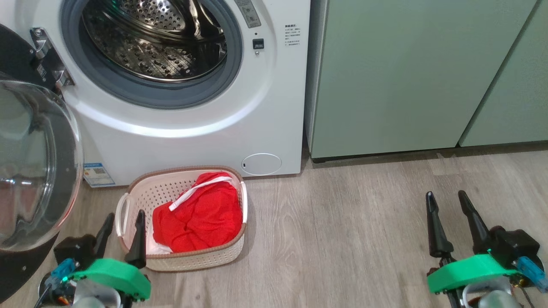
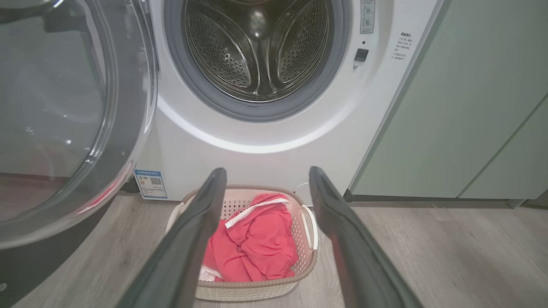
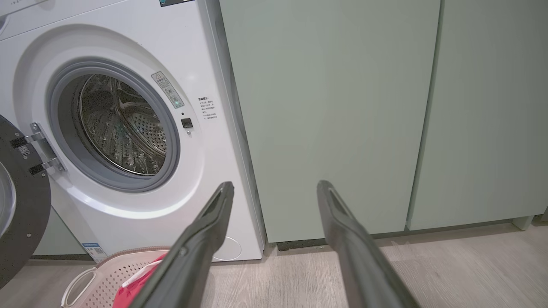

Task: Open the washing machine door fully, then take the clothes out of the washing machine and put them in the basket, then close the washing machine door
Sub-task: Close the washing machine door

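1. Head view: the washing machine door [image 1: 38, 171] stands swung wide at the left of the washing machine [image 1: 192, 128], baring the steel drum [image 1: 158, 38]. The clothes [image 1: 201, 214] lie in the basket [image 1: 188, 259] on the floor [image 1: 364, 239] just before the machine. The left pincer [image 1: 126, 214] gapes empty at the basket's near left corner. The right pincer [image 1: 446, 194] gapes empty, well apart to the right.
2. Left wrist view: spread fingers [image 2: 188, 239] frame the basket and red garment.
3. Right wrist view: spread fingers [image 3: 342, 239] face the pale green cabinets [image 3: 334, 107].
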Robot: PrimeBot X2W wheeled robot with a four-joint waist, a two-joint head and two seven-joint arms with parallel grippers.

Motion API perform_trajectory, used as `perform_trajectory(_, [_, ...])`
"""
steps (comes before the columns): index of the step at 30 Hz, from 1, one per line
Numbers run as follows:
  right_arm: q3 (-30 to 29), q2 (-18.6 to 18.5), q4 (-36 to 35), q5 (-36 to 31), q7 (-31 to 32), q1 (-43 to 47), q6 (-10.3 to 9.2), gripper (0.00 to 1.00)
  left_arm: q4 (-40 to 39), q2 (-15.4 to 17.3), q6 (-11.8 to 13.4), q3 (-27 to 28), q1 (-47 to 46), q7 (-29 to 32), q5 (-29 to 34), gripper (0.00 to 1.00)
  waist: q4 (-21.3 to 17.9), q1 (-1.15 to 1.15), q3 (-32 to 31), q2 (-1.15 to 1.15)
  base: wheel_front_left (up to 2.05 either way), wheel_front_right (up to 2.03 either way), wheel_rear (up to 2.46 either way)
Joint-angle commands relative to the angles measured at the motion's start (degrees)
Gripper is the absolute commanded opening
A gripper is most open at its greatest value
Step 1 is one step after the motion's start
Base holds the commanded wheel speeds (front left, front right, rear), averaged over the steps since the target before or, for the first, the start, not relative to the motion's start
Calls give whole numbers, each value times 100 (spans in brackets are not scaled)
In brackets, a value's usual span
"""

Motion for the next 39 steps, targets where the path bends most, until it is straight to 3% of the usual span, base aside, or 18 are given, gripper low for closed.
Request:
perform_trajectory(1, [122, -45, -169, 33, -36, -108, -4, 100, -186, 95, 6, 219, -276, -53, 44, 100, 0, 0, -3, 0, 0, 0, 0])
perform_trajectory(9, [92, -43, -173, 38, -36, -75, -4, 100, -165, 54, 6, 220, -273, -53, 76, 100, 82, 0, -43, 0, 0, 0, 0])
perform_trajectory(17, [89, -11, -191, 40, -36, -3, -4, 100, -180, 1, 6, 288, -285, -53, 202, 100, 474, 0, -77, 0, 0, 0, 0])
perform_trajectory(39, [136, 162, -200, 76, -36, -126, -4, 100, -115, -86, 26, 843, -421, -54, 668, 100, 2650, 0, -4, 0, 0, 0, 0])
